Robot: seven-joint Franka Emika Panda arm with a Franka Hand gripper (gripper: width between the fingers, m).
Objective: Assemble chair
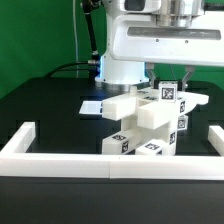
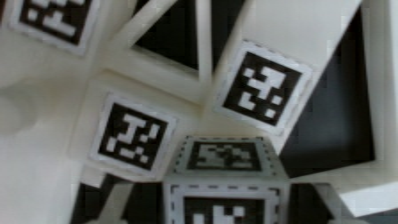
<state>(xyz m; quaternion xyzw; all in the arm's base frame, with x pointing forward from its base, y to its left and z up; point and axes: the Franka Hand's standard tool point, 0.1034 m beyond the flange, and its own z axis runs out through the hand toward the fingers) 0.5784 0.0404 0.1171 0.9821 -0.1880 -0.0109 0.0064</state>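
The chair's white tagged parts (image 1: 148,125) stand bunched together on the black table, partly stacked and leaning on each other. My gripper (image 1: 169,84) has come down from above onto the top right of the bunch. It is shut on a small white cube (image 1: 168,94) with tags on its faces. In the wrist view the same tagged cube (image 2: 221,168) sits between the jaws of the gripper (image 2: 222,208). Flat tagged panels (image 2: 263,82) and a frame piece (image 2: 175,40) lie close behind it. The fingers themselves are barely visible.
A long low white border wall (image 1: 110,166) runs along the front and turns back at both ends (image 1: 20,138). The marker board (image 1: 93,106) lies flat at the exterior view's left of the parts. The arm's white base (image 1: 120,68) stands behind.
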